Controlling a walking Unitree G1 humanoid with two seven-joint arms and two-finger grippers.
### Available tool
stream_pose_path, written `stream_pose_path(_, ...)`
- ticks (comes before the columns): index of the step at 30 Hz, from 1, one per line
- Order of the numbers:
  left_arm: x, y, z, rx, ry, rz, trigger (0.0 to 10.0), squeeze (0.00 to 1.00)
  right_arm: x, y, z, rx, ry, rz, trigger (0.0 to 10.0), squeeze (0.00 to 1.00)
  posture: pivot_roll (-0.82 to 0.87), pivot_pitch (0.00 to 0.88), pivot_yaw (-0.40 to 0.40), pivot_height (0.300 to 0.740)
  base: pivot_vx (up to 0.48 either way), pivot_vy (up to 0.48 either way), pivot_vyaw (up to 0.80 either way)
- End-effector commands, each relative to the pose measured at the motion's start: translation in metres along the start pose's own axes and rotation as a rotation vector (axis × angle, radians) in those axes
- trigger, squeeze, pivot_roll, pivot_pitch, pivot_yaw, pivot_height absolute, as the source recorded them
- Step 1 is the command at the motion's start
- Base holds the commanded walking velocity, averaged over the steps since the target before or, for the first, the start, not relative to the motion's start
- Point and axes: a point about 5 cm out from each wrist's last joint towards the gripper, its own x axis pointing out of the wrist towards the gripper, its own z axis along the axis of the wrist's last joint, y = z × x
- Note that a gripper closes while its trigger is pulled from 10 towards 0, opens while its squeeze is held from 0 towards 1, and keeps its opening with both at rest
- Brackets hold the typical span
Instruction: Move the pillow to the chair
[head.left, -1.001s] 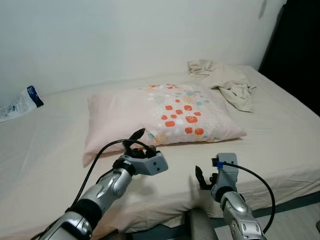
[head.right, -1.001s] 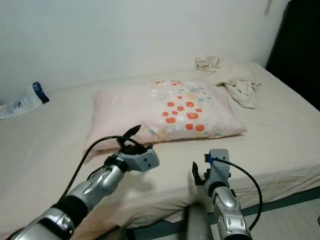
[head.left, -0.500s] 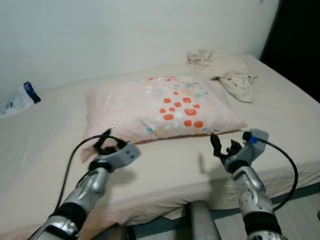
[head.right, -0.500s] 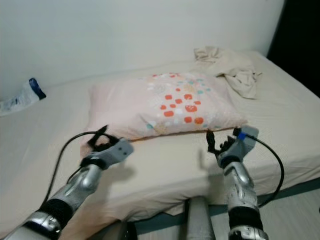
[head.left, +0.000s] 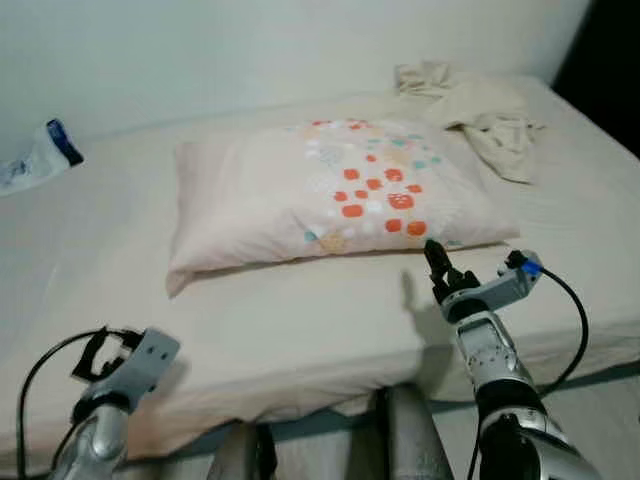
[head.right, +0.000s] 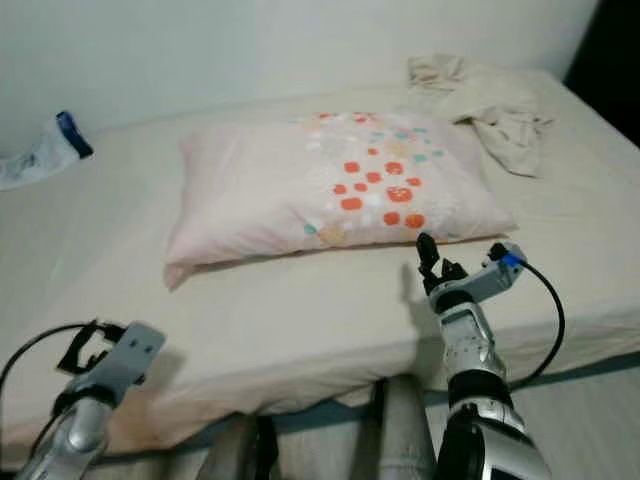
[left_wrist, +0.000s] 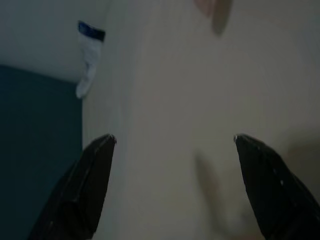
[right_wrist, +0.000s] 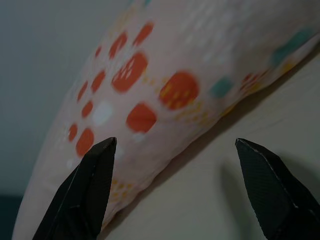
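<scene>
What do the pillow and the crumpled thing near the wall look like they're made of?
The pillow looks like soft matte woven cloth, pale pink with printed orange and teal squares; it sags and creases. The crumpled thing seems thin beige fabric, judging by its loose folds. The exact fibre can't be told.

Right gripper (right_wrist: 172, 192) held with fingers (right_wrist: 87, 190) spread wide, just short of pillow (right_wrist: 150, 100). Pink pillow with orange and teal spots seen resting on cream bed sheet (right_wrist: 210, 210) beneath.
</scene>
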Motion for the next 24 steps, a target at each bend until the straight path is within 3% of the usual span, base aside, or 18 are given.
stream_pose_path(1, -0.014, 0.0, 0.003, -0.013, -0.016, -0.036, 10.0, 0.0, 0.002, 0.006, -0.005, 0.028, 0.012, 0.058, 10.0, 0.0, -0.04, 0.376, 0.107, 0.605, 0.0, 0.0, 0.0)
stream_pose_path(5, -0.037, -0.003, 0.01, -0.034, -0.034, -0.085, 10.0, 0.0, 0.007, 0.015, 0.008, 0.012, -0.017, 0.143, 10.0, 0.0, -0.02, 0.434, 0.116, 0.605, 0.0, 0.0, 0.0)
stream_pose_path(7, -0.04, -0.004, 0.011, -0.035, -0.035, -0.092, 10.0, 0.0, 0.007, 0.016, 0.009, 0.011, -0.022, 0.153, 10.0, 0.0, -0.02, 0.434, 0.116, 0.605, 0.0, 0.0, 0.0)
stream_pose_path(8, -0.051, -0.003, 0.012, -0.035, -0.034, -0.12, 10.0, 0.0, 0.008, 0.017, 0.014, 0.009, -0.033, 0.173, 10.0, 0.0, -0.01, 0.478, 0.124, 0.605, 0.0, 0.0, 0.0)
stream_pose_path(12, -0.067, 0.001, 0.017, -0.028, -0.039, -0.161, 10.0, 0.0, 0.009, 0.017, 0.022, 0.016, -0.063, 0.168, 10.0, 0.0, 0.03, 0.517, 0.145, 0.605, 0.0, 0.0, 0.0)
stream_pose_path(18, -0.083, 0.012, 0.024, -0.003, -0.038, -0.214, 10.0, 0.0, 0.016, 0.013, 0.031, -0.041, -0.06, 0.05, 10.0, 0.0, 0.06, 0.566, 0.167, 0.605, 0.0, 0.0, 0.0)
stream_pose_path(21, -0.09, 0.016, 0.024, 0.001, -0.025, -0.229, 10.0, 0.0, 0.017, 0.018, 0.034, -0.042, -0.071, 0.076, 10.0, 0.0, 0.06, 0.575, 0.171, 0.605, 0.0, 0.0, 0.0)
stream_pose_path(24, -0.097, 0.016, 0.028, 0.002, -0.024, -0.254, 10.0, 0.0, 0.023, 0.033, 0.038, -0.047, -0.077, 0.149, 10.0, 0.0, 0.07, 0.601, 0.184, 0.605, 0.0, 0.0, 0.0)
